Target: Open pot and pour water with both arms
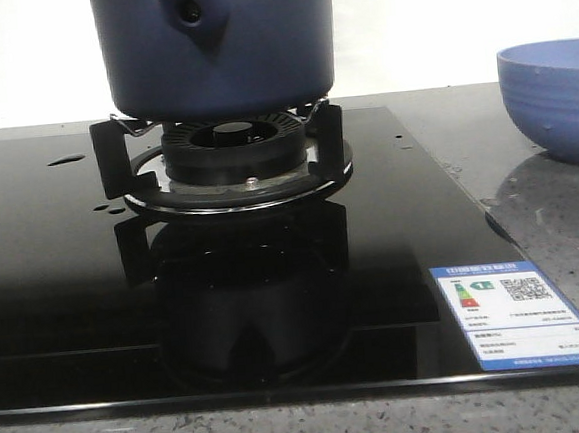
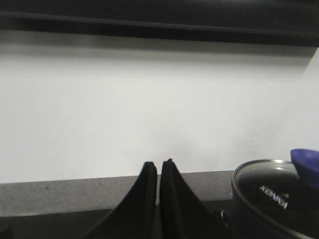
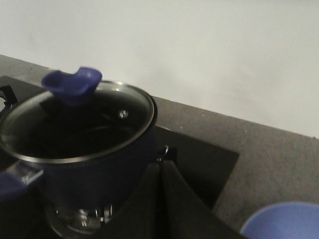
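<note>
On the left of the glossy black glass cooktop (image 1: 54, 285), small glossy drops of water (image 1: 65, 160) lay scattered, some of them right beside the burner. In the left wrist view, the left gripper (image 2: 158, 167) hung with its two dark fingers pressed together, tips touching or nearly so, holding nothing; beyond them ran a grey stone counter (image 2: 60, 191) and a white wall.

At the centre the dark navy pot (image 1: 214, 47) stood on the black pan support (image 1: 108, 161) over the round burner (image 1: 232, 146), its tapered handle mount with the round hole (image 1: 190, 14) facing the front camera. The pot was closed by a glass lid (image 3: 79, 122) with a metal rim and a blue knob (image 3: 73, 84).

In the right wrist view, the right gripper (image 3: 160, 168) showed its fingers closed against each other, empty, just beside the pot's wall.

Further right, an energy label (image 1: 518, 311) sat on the cooktop's near corner, and a lighter-blue bowl (image 1: 556, 100) rested on the counter, apart from the cooktop.
</note>
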`<state>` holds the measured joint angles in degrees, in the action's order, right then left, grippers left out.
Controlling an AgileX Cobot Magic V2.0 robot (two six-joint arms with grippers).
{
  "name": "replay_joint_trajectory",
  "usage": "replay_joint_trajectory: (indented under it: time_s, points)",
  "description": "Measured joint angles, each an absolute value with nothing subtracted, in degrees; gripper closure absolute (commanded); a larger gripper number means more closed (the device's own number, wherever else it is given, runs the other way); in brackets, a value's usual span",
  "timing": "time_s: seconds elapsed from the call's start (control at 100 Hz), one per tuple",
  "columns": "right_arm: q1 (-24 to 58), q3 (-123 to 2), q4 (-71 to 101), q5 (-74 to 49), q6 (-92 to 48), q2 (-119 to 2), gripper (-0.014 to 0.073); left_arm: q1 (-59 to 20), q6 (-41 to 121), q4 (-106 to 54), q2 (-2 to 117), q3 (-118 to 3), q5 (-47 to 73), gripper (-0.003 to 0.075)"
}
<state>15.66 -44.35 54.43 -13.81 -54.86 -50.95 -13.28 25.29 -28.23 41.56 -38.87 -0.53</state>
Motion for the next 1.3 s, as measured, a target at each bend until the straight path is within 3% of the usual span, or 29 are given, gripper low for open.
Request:
replay_joint_trajectory:
  time_s: [0.18, 0.37, 1.3]
  points:
    - [22.6, -26.5, 55.4, -3.1, -55.5, -39.7, 0.0638, -13.3, 25.3, -28.9, 28.7, -24.2, -3.8, 0.0739]
    - [24.8, -17.2, 57.4, 2.8, -55.9, -30.7, 0.0639, -13.3, 25.3, -30.3, 17.4, -16.2, -4.0, 0.0739]
    - [24.8, -15.9, 58.2, 4.6, -56.0, -28.8, 0.0639, -12.9, 25.3, -29.8, 12.8, -13.6, -4.4, 0.0739]
